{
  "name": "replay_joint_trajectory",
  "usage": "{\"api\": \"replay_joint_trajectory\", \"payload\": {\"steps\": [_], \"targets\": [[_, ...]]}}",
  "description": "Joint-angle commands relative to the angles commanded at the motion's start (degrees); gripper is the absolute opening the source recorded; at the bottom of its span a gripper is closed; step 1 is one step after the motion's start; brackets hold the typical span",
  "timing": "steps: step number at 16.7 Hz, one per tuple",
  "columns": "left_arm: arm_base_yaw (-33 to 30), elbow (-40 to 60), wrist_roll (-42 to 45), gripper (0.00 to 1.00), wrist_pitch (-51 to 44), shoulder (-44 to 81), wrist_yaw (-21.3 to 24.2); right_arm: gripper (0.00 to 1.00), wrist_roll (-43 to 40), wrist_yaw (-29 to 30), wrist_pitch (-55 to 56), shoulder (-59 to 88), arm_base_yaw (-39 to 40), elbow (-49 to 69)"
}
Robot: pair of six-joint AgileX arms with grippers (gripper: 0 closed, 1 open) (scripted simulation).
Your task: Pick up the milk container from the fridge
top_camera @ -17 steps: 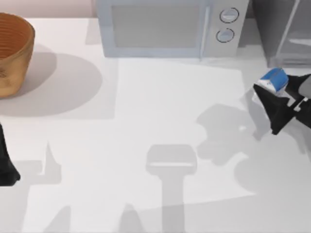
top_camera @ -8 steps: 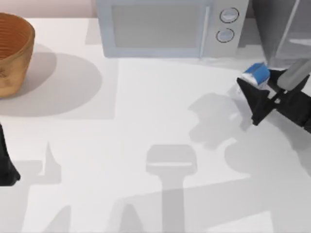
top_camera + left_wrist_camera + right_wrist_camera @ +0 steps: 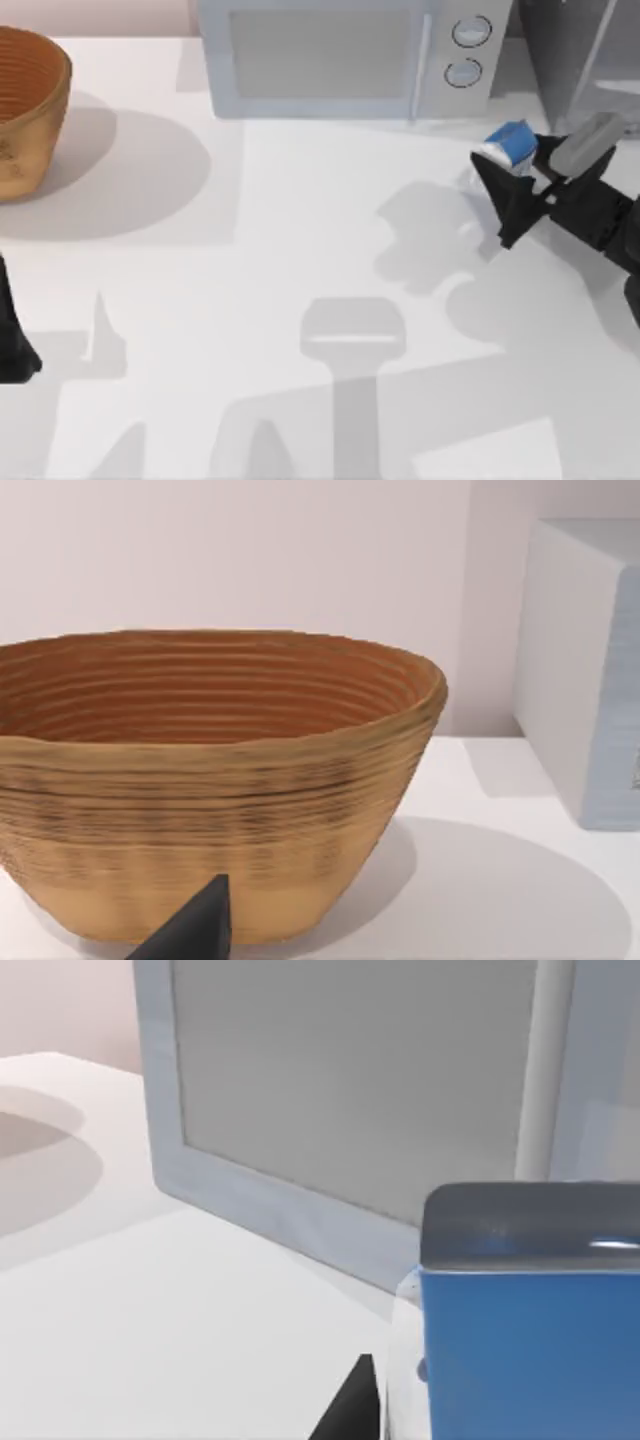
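Top view shows you the right gripper (image 3: 492,190) clamped on the milk carton (image 3: 509,146), held in front of the fridge (image 3: 585,60) (left gripper (image 3: 15,350) parked far across the table).

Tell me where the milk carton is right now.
In the top view the milk carton sits on the table's right side, held in the right claw, just in front of the microwave and left of the fridge.
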Motion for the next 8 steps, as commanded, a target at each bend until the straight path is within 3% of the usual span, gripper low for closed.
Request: {"api": "replay_joint_trajectory", "payload": {"steps": [8], "targets": [[0.00,0.00,0.00,1.00,0.00,0.00,0.00,0.68,0.00,0.00,0.00,0.00,0.00,0.00]]}}
